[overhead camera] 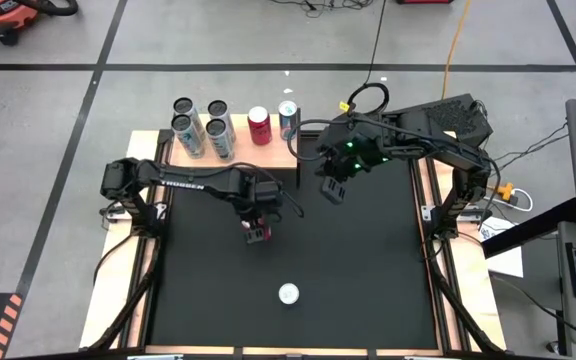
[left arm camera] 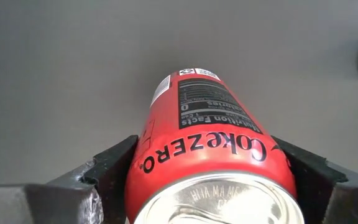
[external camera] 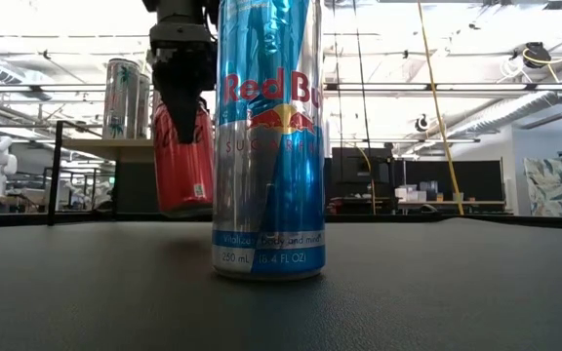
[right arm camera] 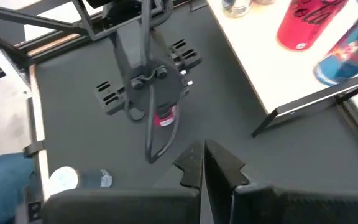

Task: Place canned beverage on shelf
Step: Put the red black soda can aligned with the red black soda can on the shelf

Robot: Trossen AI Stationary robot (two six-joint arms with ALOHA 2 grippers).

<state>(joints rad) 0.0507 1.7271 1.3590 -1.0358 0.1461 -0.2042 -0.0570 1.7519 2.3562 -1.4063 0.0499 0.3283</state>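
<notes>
A red Coke Zero can (left arm camera: 210, 134) stands between the fingers of my left gripper (overhead camera: 257, 232) over the middle of the black mat; the gripper is shut on it. The low view shows this can (external camera: 183, 166) slightly tilted, its base at or just above the mat. A blue-and-silver Red Bull can (overhead camera: 288, 293) stands upright on its base near the mat's front edge. The wooden shelf (overhead camera: 260, 153) at the back left carries several cans on its top. My right gripper (overhead camera: 332, 192) hangs shut and empty above the mat, right of the shelf. My left gripper pinches the red can's upper wall (left arm camera: 143, 155), just below the top rim, between its two fingers (left arm camera: 114, 165). The fingers come from above, pointing steeply down, one on each side of the can. Whether the base touches the mat I cannot tell.
On the shelf, two pairs of tall silver cans (overhead camera: 201, 125) stand at the left, then a red can (overhead camera: 259, 126) and a Red Bull can (overhead camera: 288, 119). Bare wood shows in front of them. The black mat (overhead camera: 368, 280) lies open on the right.
</notes>
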